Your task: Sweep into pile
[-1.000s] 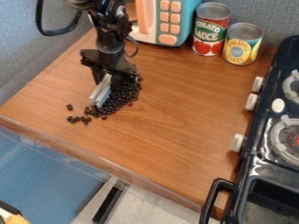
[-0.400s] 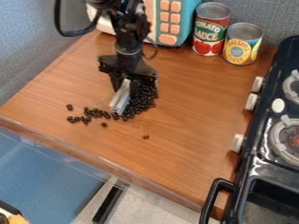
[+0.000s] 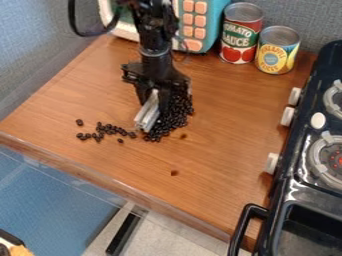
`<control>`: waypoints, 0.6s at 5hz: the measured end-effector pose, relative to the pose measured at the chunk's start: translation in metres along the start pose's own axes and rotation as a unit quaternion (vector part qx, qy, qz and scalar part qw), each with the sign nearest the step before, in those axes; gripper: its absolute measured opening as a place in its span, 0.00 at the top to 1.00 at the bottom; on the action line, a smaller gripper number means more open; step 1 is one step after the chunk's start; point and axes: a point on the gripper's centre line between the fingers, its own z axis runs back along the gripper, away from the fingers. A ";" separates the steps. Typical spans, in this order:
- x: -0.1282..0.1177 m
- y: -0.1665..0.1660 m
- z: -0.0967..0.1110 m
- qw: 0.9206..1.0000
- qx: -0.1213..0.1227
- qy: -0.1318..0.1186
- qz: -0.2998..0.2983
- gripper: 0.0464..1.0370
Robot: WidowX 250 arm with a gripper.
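Here, the tool (image 3: 153, 106) clamps a pale bar (image 3: 147, 117) beside dark beans (image 3: 178, 113) heaped near the frame's center, with stragglers (image 3: 107, 129) at left on the tabletop (image 3: 227, 130), light, hard pieces likely to roll and better pushed low at the base than pinched.

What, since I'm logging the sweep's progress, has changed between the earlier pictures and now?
The gripper has moved toward the stove, and the main bean pile has shifted the same way, leaving a trail of beans behind. One loose bean has rolled toward the counter's near edge. The stray beans at far left, both cans and the stove stayed put.
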 end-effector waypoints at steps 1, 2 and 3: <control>0.010 0.029 0.024 1.000 -0.013 -0.017 0.023 0.66; 0.016 0.056 0.047 0.998 -0.027 -0.043 0.027 0.66; 0.013 0.089 0.050 0.998 -0.027 -0.057 0.024 0.66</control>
